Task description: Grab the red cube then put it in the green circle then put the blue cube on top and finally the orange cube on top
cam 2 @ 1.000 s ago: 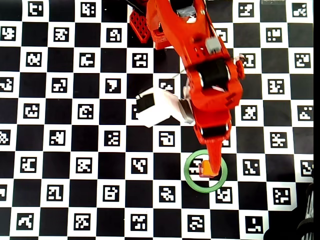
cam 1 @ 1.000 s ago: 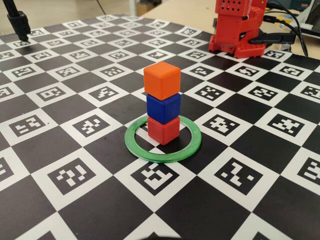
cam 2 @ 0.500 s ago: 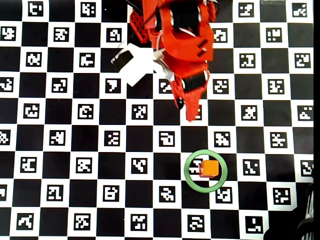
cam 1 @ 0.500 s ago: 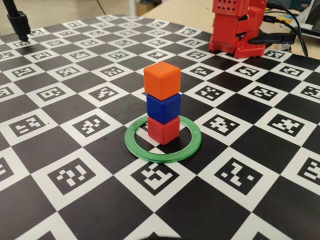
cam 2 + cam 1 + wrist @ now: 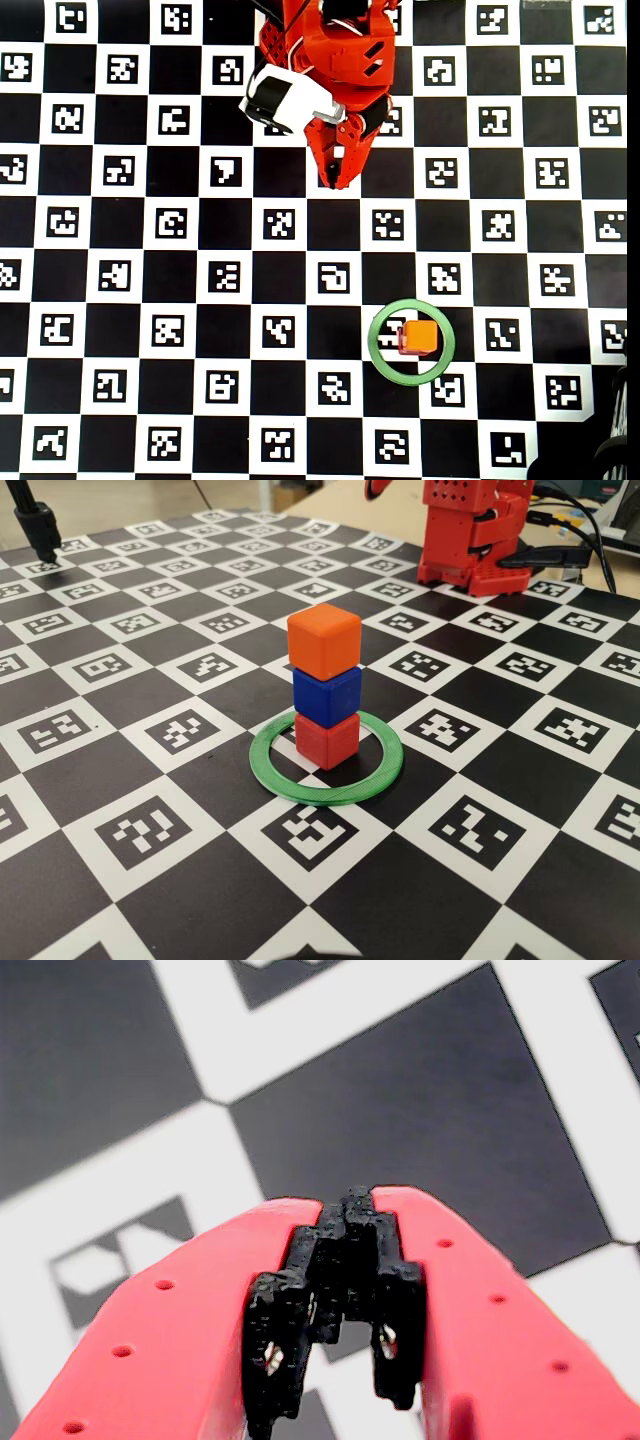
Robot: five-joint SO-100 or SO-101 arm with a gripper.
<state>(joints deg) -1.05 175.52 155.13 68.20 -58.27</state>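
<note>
Nearest in the fixed view is the green circle (image 5: 327,771) on the checkered marker board (image 5: 150,730). Inside it sits the red cube (image 5: 327,739), with the blue cube (image 5: 327,693) on top and the orange cube (image 5: 323,642) on that. All three touch, upright, slightly offset. I judge the stack done, nothing left. Farther back, well apart, my gripper (image 5: 341,172) is empty; in the wrist view its jaws are pressed together over bare board.
</note>
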